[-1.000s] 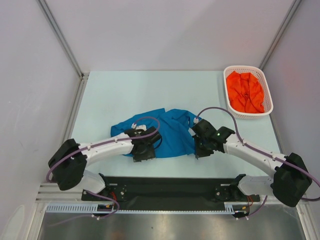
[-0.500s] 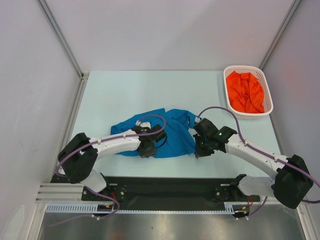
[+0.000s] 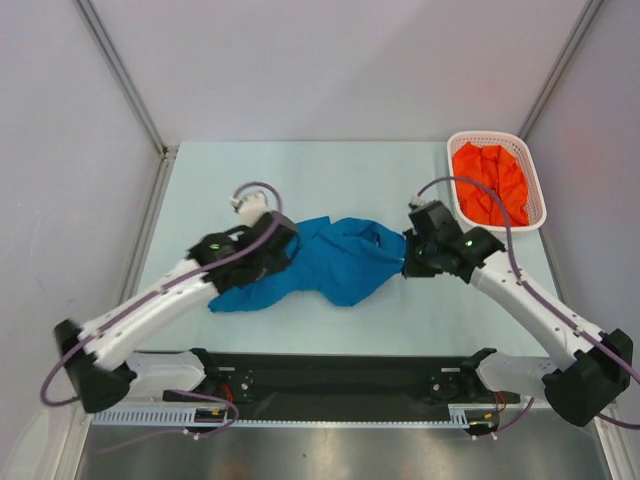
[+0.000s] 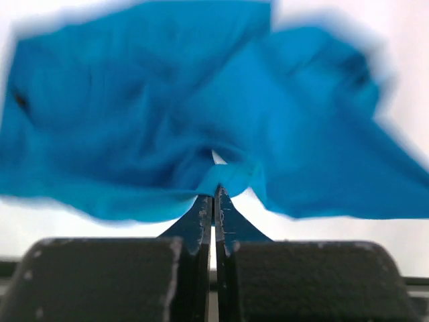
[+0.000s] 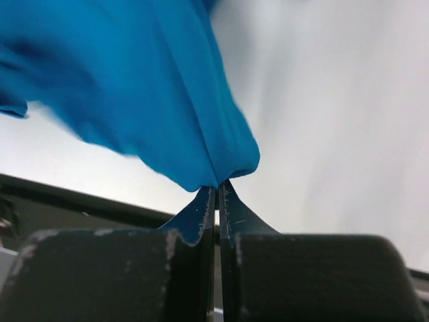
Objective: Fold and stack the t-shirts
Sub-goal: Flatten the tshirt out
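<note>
From where I stand, the blue t-shirt [image 3: 335,262] sits in the middle of the overhead picture, bunched and wrinkled, strung between the two arms. The left end effector [image 4: 213,196] is clamped tight on a fold of it. In its own wrist view the two dark fingers meet with only a sliver between them, and a pinch of blue cloth is caught at the tips while the rest fans out blurred above. The right end effector [image 5: 216,191] is likewise closed on the shirt's other side, nipping a rounded edge of fabric that rises toward the upper left of its view.

In the overhead view the left grip is at the shirt's left end and the right grip at its right end. A loose tail of blue trails down to the lower left, onto the pale surface [image 3: 300,180]. I cannot tell how much of the shirt is lifted clear of the surface.

The orange-red t-shirt [image 3: 490,183] lies crumpled in the white lattice basket [image 3: 451,180] at the upper right, well apart from the blue one.
</note>
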Tool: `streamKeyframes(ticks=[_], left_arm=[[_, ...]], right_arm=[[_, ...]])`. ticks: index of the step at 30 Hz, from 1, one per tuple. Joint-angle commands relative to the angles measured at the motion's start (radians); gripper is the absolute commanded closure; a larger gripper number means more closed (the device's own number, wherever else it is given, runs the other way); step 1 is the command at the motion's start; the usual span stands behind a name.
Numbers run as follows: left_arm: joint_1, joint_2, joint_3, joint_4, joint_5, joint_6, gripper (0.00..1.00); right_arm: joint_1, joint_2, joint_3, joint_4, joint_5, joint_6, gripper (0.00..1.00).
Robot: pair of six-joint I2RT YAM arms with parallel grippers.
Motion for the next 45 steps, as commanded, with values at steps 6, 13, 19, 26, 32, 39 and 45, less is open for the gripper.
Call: streamKeyframes(ticks=[6, 13, 19, 26, 32, 39, 45], left_arm=[[0.161, -0.351, 0.338, 0.103, -0.116, 0.424, 1.0], [0.17, -0.343, 0.69, 0.105, -0.268, 0.723, 1.0], [0.17, -0.307, 0.987, 0.265, -0.255, 0.975, 1.0], [0.168, -0.248, 1.236, 0.336, -0.034, 1.041, 1.0], [0.168, -0.238, 1.203, 0.317, 0.092, 0.977, 1.0], [0.168, -0.256, 0.785, 0.461, 0.065, 0.944, 1.0], [0.323, -0.109, 0.441, 0.746, -0.012, 0.952, 1.0]], right_arm=[[-0.064, 0.011, 0.455, -0.096, 0.19, -0.161, 1.0], [-0.089, 0.067, 0.793, -0.201, 0.296, -0.2, 1.0], [-0.089, 0.064, 1.023, -0.258, 0.218, -0.21, 1.0], [-0.089, -0.017, 1.157, -0.246, -0.023, -0.214, 1.0], [-0.089, -0.08, 1.116, -0.225, -0.156, -0.129, 1.0], [-0.091, -0.057, 0.915, -0.174, -0.115, -0.028, 1.0], [-0.138, 0.194, 0.781, -0.029, -0.014, -0.114, 1.0]])
